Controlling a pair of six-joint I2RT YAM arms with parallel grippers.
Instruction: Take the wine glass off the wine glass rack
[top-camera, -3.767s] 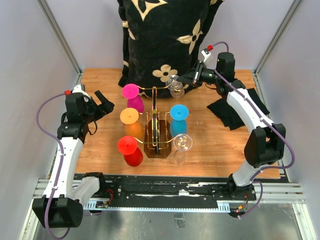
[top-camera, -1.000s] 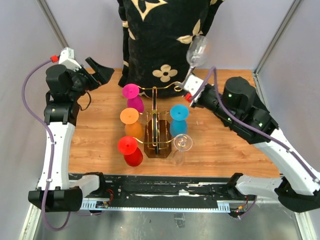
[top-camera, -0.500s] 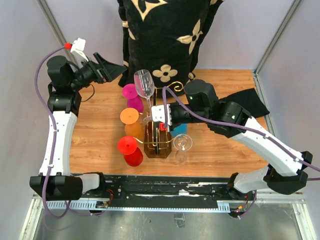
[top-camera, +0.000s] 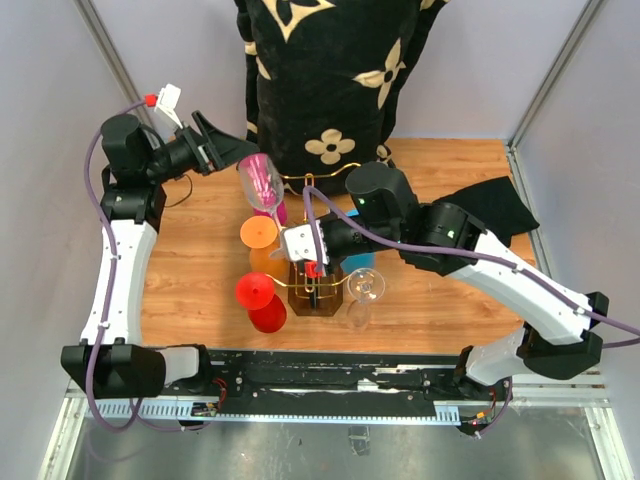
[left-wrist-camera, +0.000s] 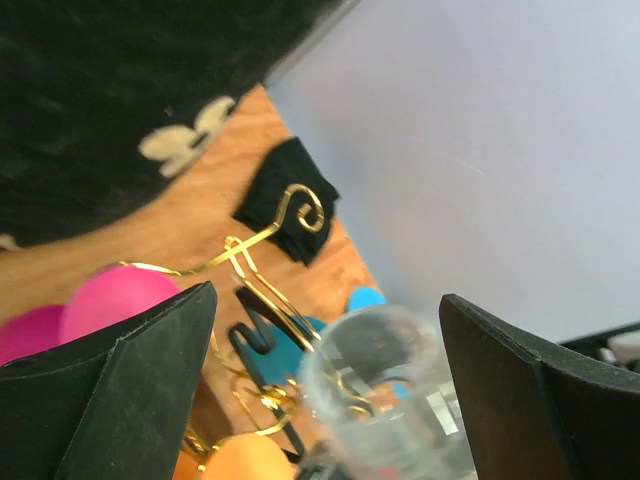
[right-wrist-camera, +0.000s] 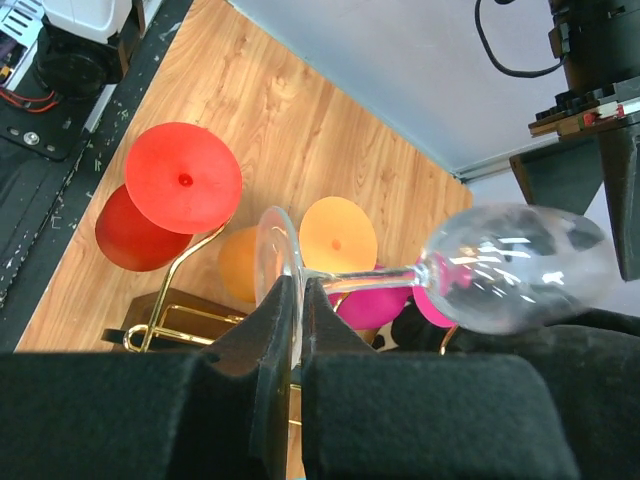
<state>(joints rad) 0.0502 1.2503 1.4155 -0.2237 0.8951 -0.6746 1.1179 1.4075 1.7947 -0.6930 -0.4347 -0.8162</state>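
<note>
Low in the middle of the top view I see the wine glass rack (top-camera: 316, 292), with coloured glasses (top-camera: 258, 292) around it. Just above it my right gripper (top-camera: 288, 246) is clamped on the foot of the clear wine glass (top-camera: 258, 184), which is tilted toward the upper left. Its bowl lies just beyond the wide-spread fingers of my left gripper (top-camera: 226, 148); I can't tell whether they touch it.

Left arm (top-camera: 120, 270): reared upright, wrist turned rightward; left gripper (top-camera: 232, 150), jaws spread wide. Right arm (top-camera: 500, 275): stretched leftward across the middle; right gripper (top-camera: 285, 250), jaws pinched tight.
</note>
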